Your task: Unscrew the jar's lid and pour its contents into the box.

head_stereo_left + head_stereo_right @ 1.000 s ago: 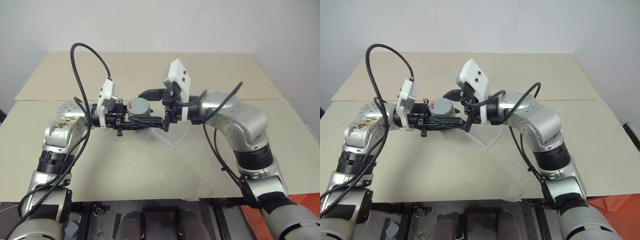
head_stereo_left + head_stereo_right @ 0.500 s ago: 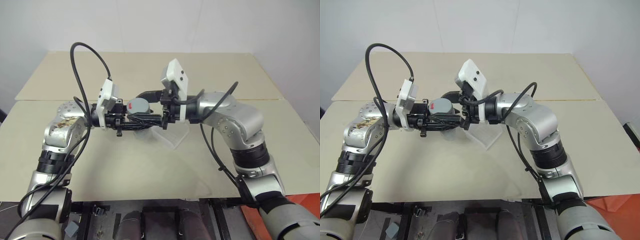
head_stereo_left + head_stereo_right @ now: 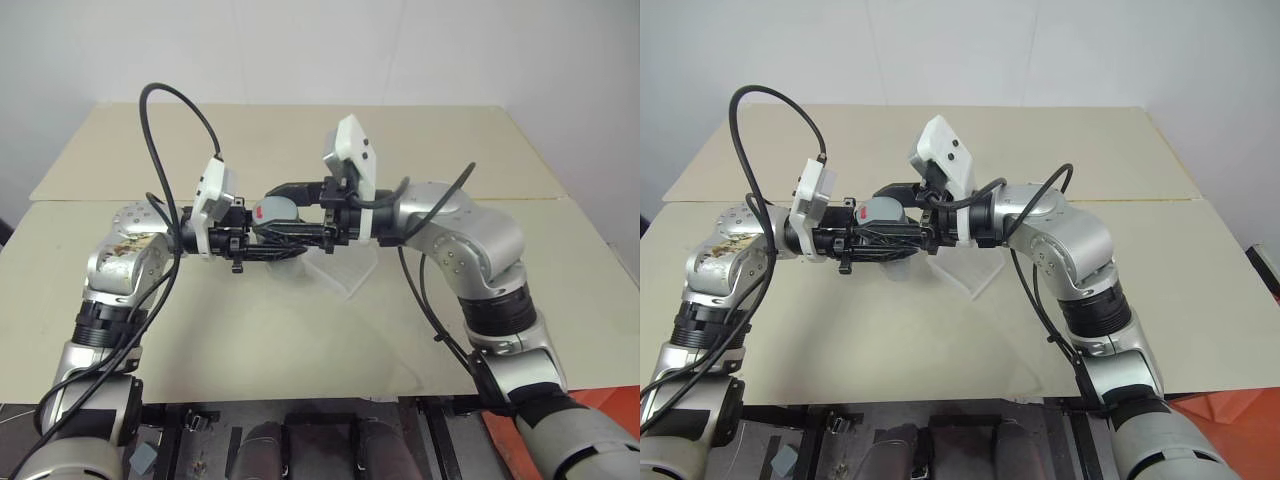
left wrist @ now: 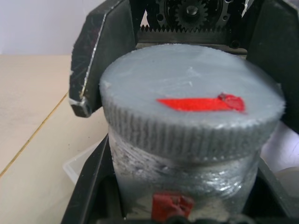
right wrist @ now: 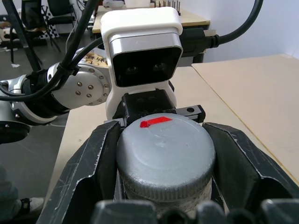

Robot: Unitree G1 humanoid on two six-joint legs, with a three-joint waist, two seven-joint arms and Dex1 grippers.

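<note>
Fingers of the right gripper [image 5: 164,196] clamp the lid [image 5: 164,156] from both sides — each black pad presses against the ribbed grey rim, the small red mark facing up. The left gripper [image 3: 262,243] reaches in from the opposite side and is clenched on the jar [image 4: 184,179] just beneath the cap, holding it upright above the table [image 3: 300,340]; a bit of red label shows low on the clear wall. Both hands meet level at mid-air, wrists pointing toward each other. The box [image 3: 345,268] — a shallow translucent tray — sits on the table just below and behind the grippers, partly hidden by them.
</note>
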